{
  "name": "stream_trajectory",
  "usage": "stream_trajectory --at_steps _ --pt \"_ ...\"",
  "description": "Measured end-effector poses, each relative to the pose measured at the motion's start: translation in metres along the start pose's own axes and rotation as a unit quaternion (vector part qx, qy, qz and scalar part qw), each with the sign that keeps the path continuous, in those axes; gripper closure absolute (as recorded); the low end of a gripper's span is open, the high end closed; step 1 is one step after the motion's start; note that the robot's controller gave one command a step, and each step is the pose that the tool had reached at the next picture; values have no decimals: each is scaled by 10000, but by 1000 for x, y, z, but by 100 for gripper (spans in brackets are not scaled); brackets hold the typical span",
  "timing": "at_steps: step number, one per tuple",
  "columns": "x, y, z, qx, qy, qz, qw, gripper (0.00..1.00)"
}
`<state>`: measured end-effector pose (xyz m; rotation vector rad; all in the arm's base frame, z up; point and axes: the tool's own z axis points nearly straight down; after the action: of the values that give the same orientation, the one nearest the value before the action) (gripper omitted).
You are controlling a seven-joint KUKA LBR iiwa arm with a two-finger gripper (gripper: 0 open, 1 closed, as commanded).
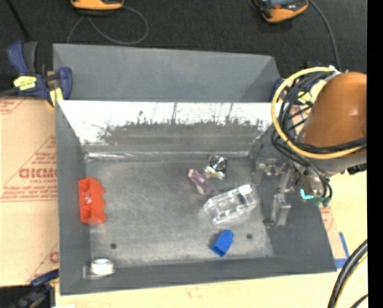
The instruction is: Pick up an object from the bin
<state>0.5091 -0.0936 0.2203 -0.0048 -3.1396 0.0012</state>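
Note:
My gripper [279, 204] hangs low at the right side of the bin, close to the right wall, with nothing seen in it. Just to its left lies a clear plastic piece [229, 204], apart from the gripper by a small gap. A small blue block [222, 242] rests in front of that piece, toward the bin's near edge. A pale purple translucent thing [199, 179] and a small shiny dark round thing [217, 165] lie behind the clear piece, near the back wall.
A red-orange block [92, 201] lies at the far left of the bin floor. A small white round thing [101, 267] sits in the near left corner. The arm with its orange cover and cables stands over the bin's right rim.

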Motion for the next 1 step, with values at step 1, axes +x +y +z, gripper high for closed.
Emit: stream_trajectory --at_steps 1 --pt "-43 11 144 33 -143 -1772 9841 0"
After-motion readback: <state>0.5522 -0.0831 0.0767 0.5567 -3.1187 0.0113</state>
